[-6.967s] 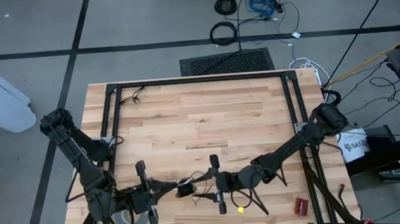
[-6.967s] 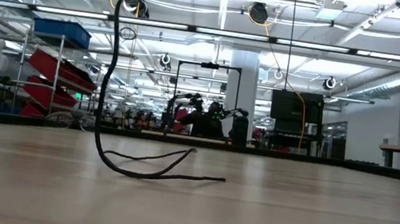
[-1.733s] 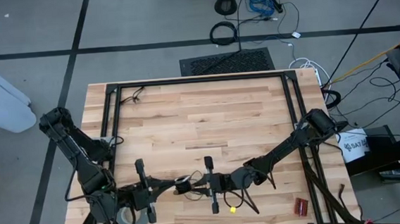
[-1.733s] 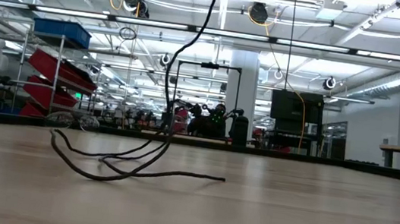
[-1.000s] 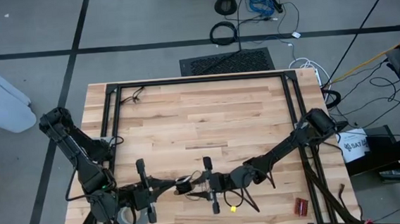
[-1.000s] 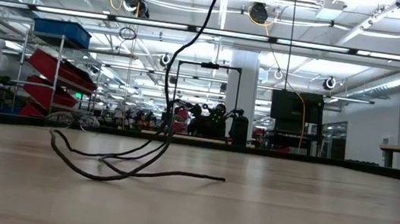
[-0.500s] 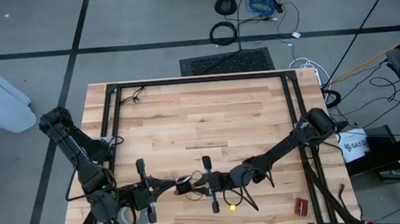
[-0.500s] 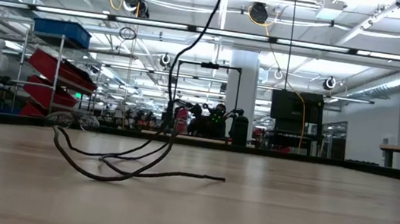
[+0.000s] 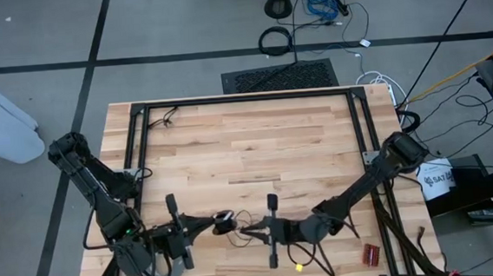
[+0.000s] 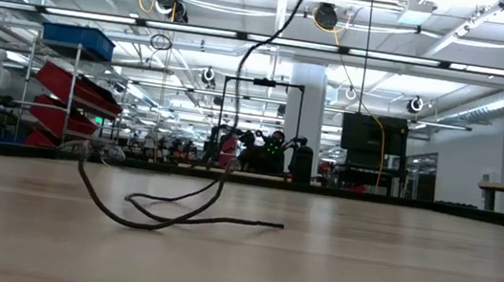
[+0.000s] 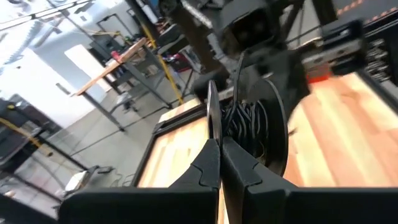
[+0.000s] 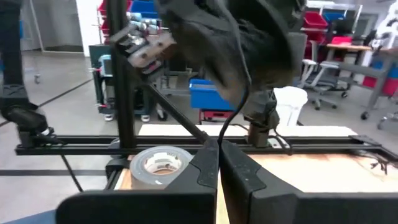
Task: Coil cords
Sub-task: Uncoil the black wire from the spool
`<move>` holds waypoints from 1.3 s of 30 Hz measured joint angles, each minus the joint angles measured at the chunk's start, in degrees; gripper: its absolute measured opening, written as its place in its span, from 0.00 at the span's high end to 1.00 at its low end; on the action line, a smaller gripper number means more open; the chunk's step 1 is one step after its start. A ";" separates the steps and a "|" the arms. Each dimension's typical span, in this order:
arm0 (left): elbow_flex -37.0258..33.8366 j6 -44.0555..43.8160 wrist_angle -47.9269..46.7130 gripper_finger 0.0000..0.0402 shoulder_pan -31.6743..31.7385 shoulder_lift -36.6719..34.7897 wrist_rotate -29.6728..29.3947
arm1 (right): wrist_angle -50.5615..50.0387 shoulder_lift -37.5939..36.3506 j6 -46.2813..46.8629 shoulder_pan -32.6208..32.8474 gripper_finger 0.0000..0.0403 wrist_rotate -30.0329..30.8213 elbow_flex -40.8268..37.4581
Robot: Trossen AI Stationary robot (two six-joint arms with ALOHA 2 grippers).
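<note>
While both arms worked high over the table's near edge, the thin wire (image 10: 176, 211) trailed loose
The left gripper (image 9: 209, 224) clamped the black disc (image 11: 258, 127); the right gripper (image 9: 246, 232) pinched the wire between closed jaws

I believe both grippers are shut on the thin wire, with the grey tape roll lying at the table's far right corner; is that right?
Not quite: the tape roll lies at the near left corner, by the left arm, as the right wrist view shows. The right gripper is indeed shut on the wire, but the left gripper is shut on the black disc.
</note>
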 joint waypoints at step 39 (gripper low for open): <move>0.00 8.49 0.09 1.00 -0.39 1.64 -18.23 | 4.25 -0.20 -3.21 1.09 1.00 -12.49 0.01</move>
